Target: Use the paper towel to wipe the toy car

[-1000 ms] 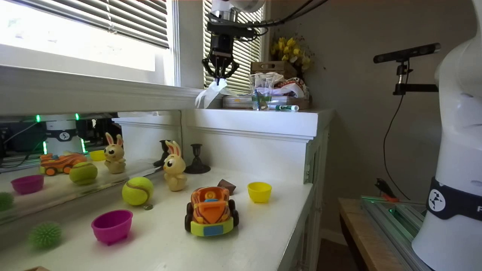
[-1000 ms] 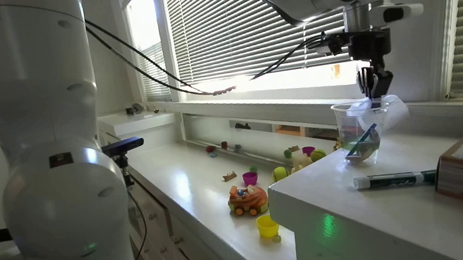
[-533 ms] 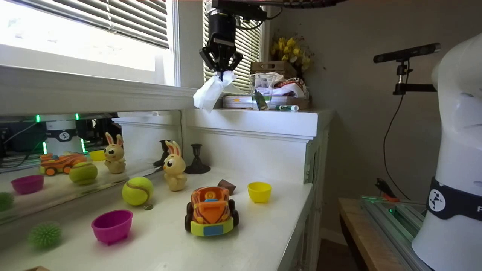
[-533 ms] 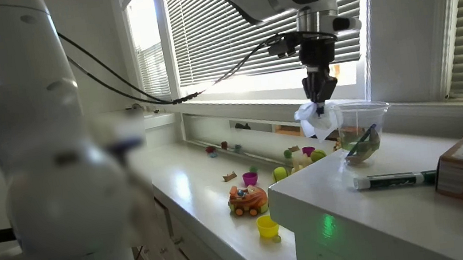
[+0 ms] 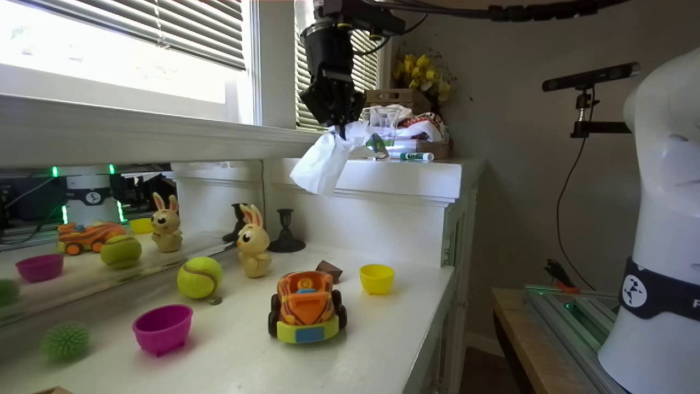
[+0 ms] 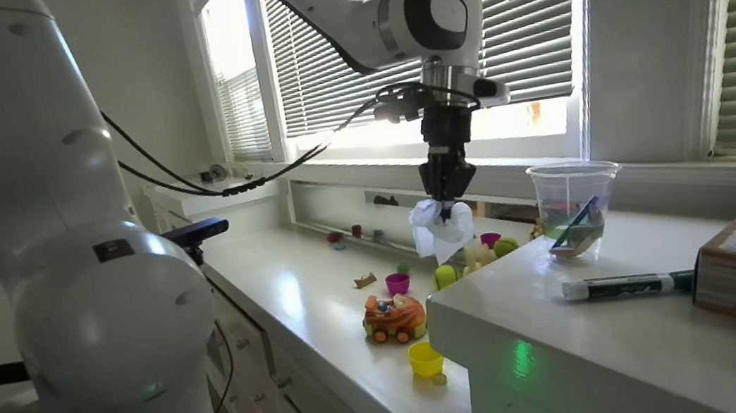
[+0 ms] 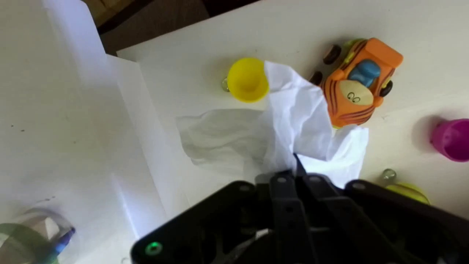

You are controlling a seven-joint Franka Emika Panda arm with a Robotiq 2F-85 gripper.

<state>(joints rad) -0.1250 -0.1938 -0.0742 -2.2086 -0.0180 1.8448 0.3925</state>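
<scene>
White paper towel (image 5: pixel 321 164) is dangling from the gripper (image 5: pixel 342 131), jaws are pinching its upper part, orange toy car (image 5: pixel 306 306) is sitting well below on the counter (image 5: pixel 229 350), yellow cup (image 5: pixel 377 281) and magenta cup (image 5: pixel 163 331) are flanking it.

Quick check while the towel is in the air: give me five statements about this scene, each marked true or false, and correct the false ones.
1. The end effector is closed on the paper towel. True.
2. The toy car and the yellow cup stand on the same counter. True.
3. The paper towel is pressed against the toy car. False: it hangs in the air, apart from the car.
4. The clear cup stands on the raised ledge. True.
5. The yellow cup lies tipped over. False: it stands upright.
</scene>
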